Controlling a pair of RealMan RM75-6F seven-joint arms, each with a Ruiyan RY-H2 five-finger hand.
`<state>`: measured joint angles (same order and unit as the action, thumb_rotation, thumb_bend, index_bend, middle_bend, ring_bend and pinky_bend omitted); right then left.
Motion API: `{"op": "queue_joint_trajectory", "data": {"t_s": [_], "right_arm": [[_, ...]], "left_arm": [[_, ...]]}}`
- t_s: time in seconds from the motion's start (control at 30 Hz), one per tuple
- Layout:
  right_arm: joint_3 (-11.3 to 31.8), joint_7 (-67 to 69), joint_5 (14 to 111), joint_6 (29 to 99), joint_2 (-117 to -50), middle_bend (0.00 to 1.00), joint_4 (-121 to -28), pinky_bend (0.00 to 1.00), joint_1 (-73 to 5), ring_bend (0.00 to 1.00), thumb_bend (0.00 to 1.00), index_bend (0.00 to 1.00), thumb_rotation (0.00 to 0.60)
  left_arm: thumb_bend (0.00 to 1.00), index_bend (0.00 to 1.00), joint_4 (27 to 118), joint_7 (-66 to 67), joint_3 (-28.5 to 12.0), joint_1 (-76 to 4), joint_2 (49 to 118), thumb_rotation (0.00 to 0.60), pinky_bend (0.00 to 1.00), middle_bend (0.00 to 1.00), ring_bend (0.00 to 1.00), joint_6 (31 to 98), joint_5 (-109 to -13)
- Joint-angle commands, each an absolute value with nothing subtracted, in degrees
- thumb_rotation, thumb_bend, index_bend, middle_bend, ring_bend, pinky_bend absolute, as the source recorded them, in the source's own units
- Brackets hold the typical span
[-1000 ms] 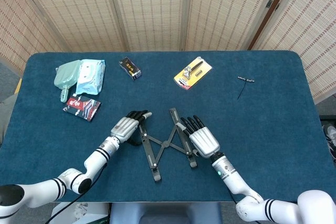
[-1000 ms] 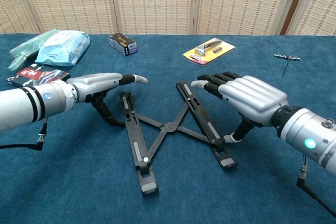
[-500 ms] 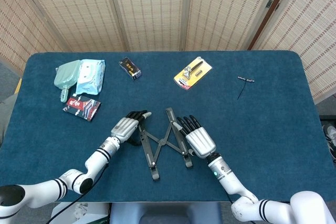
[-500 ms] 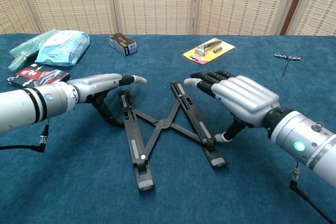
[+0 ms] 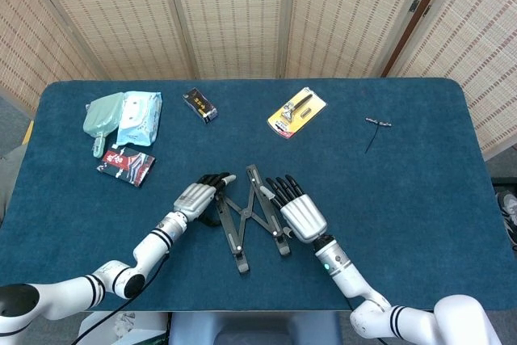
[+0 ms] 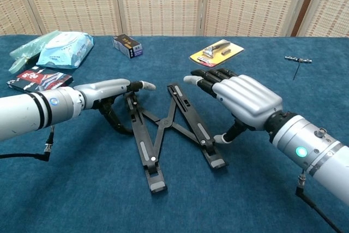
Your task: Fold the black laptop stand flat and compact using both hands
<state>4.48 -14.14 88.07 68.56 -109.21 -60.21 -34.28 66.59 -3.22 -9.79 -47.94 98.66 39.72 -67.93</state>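
Observation:
The black laptop stand (image 5: 246, 217) (image 6: 163, 130) lies on the blue table, two long rails joined by crossed links, partly closed into a narrow X. My left hand (image 5: 198, 197) (image 6: 109, 92) rests against the outer side of the left rail, fingers stretched over its far end and thumb down beside it. My right hand (image 5: 295, 209) (image 6: 240, 99) touches the outer side of the right rail with only its thumb tip, fingers extended toward the far end, thumb curled low near the rail's near end. Neither hand encloses the stand.
At the back left lie a wipes pack (image 5: 139, 117), a green pouch (image 5: 102, 115) and a dark red packet (image 5: 127, 166). A small black box (image 5: 199, 105), a yellow blister pack (image 5: 297, 111) and a thin metal tool (image 5: 376, 124) sit further back.
My right hand has pushed the right rail leftward, and the two rails now stand much closer together. The left hand has held its place against the left rail.

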Motion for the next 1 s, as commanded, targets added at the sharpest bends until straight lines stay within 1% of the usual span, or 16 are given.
{"op": "queue_joint_trajectory", "data": {"t_s": [0.03, 0.53, 0.73, 0.83, 1.0], "right_arm": [[4.8, -13.4, 88.7, 69.3, -109.9, 0.00, -59.3, 0.00, -34.7, 0.00, 0.00, 0.00, 0.600], [6.1, -11.3, 89.6, 70.8, -112.1, 0.00, -56.5, 0.00, -35.8, 0.00, 0.00, 0.00, 0.600], [5.9, -11.0, 90.0, 71.1, -111.9, 0.00, -56.7, 0.00, -35.9, 0.00, 0.00, 0.00, 0.600], [5.5, -9.6, 90.6, 70.5, -109.0, 0.00, -59.7, 0.00, -36.2, 0.00, 0.00, 0.00, 0.600], [4.9, -9.4, 91.7, 66.5, -100.0, 0.00, -68.5, 0.00, -38.2, 0.00, 0.00, 0.00, 0.600]], "left_arm": [[0.17, 0.00, 66.9, -3.5, -9.8, -48.1, 98.5, 0.600, 0.00, 0.00, 0.00, 39.3, -67.9], [0.17, 0.00, 69.5, -4.3, -9.7, -49.2, 97.6, 0.600, 0.00, 0.00, 0.00, 37.9, -68.5], [0.17, 0.00, 70.0, -3.7, -9.7, -49.5, 97.2, 0.600, 0.00, 0.00, 0.00, 37.9, -68.4], [0.17, 0.00, 69.9, -2.9, -9.6, -49.1, 96.4, 0.600, 0.00, 0.00, 0.00, 39.0, -68.2], [0.17, 0.00, 71.6, -1.8, -9.8, -47.5, 93.6, 0.600, 0.00, 0.00, 0.00, 41.7, -67.4]]}}
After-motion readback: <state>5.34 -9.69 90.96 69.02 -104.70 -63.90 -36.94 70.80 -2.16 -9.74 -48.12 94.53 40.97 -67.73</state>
